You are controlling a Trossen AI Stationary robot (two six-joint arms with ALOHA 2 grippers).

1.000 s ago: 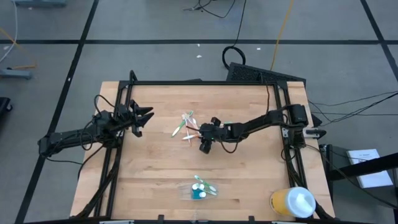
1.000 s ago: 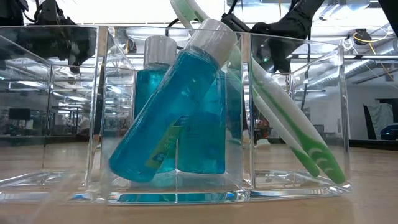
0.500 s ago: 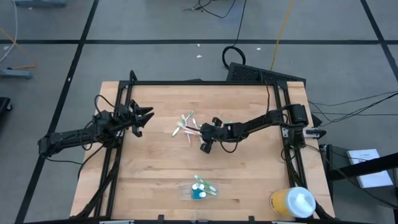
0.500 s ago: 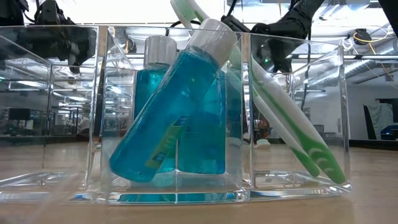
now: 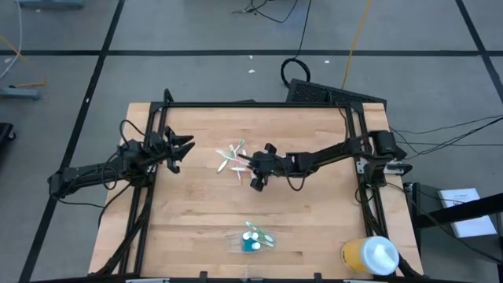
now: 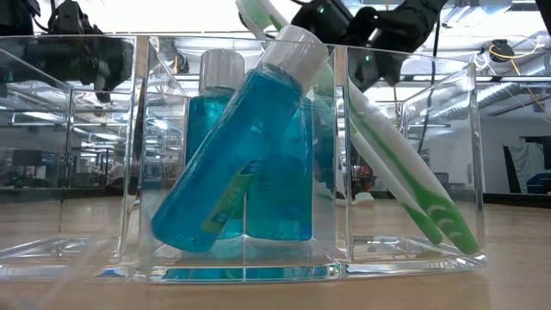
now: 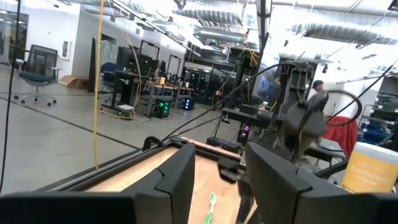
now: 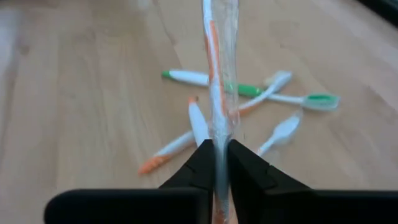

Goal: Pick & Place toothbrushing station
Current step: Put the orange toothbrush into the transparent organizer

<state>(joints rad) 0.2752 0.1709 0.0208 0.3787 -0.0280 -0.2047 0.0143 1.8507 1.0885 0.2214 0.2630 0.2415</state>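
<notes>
High view: my right gripper [image 5: 250, 163] sits mid-frame at the loose toothbrushes [image 5: 233, 159]; the toothbrushing station [image 5: 251, 239] stands well apart at lower centre. My left gripper [image 5: 182, 149] waits at centre left, fingers parted.

Low view: the station fills the frame, already holding blue bottles [image 6: 245, 146] and a green toothbrush [image 6: 405, 172].

Right wrist view: my fingers are pinched on an orange toothbrush in clear wrap [image 8: 219, 74]. The slick wrapper may slip or swing in this thin grip.
</notes>
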